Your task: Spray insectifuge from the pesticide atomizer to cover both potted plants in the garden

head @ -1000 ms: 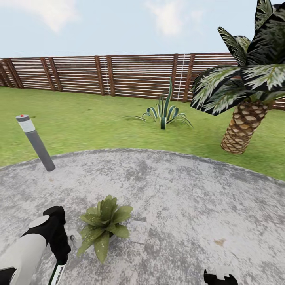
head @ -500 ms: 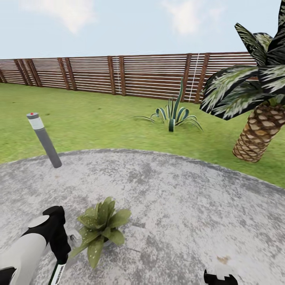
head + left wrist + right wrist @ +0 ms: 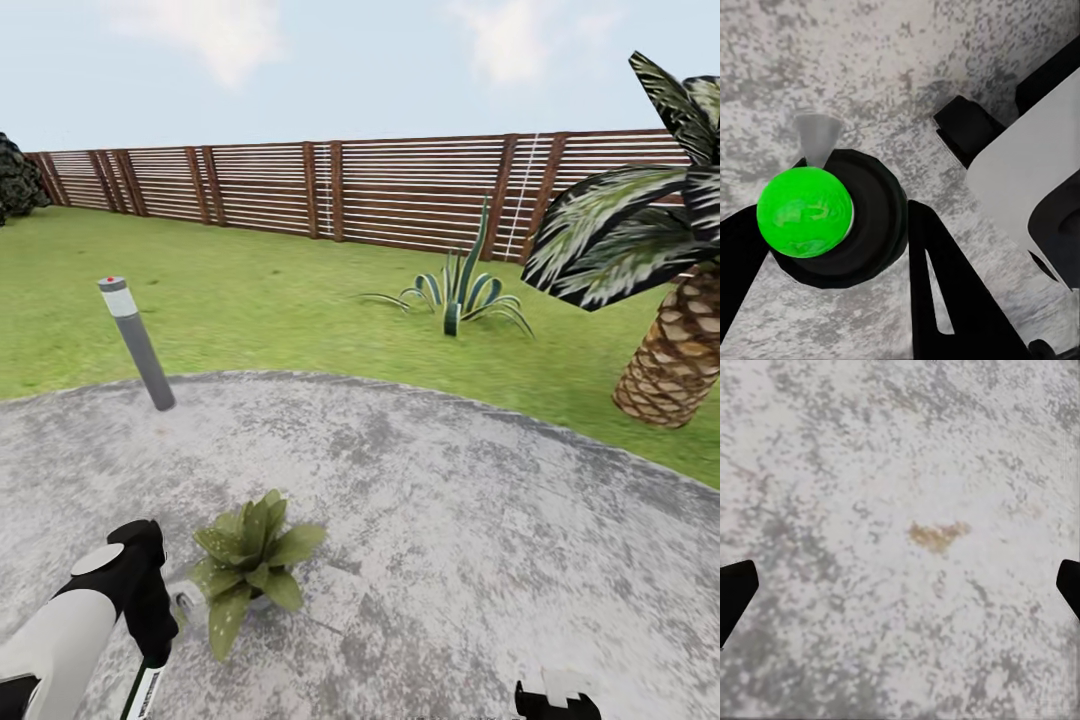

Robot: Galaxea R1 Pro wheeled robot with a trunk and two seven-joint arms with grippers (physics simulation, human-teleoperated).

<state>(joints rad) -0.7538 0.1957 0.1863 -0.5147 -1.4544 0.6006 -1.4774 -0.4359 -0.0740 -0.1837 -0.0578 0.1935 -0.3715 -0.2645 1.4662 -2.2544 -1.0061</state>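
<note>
The left end effector (image 3: 832,247) is clamped on the pesticide atomizer (image 3: 821,217), its 2 dark fingers (image 3: 945,292) flanking the black bottle with its bright green cap; in the head view the bottle's white label sits at 7 o'clock. The right end effector (image 3: 900,585) is spread apart above the patio (image 3: 450,520). Since 1 second ago the view has swung left: the fence (image 3: 420,195), bollard lamp (image 3: 138,343), spiky clump (image 3: 460,290) and palm (image 3: 670,340) sit further right. 1 potted plant (image 3: 245,565) stands in its grey pot at 7 o'clock, just beside the left arm.
</note>
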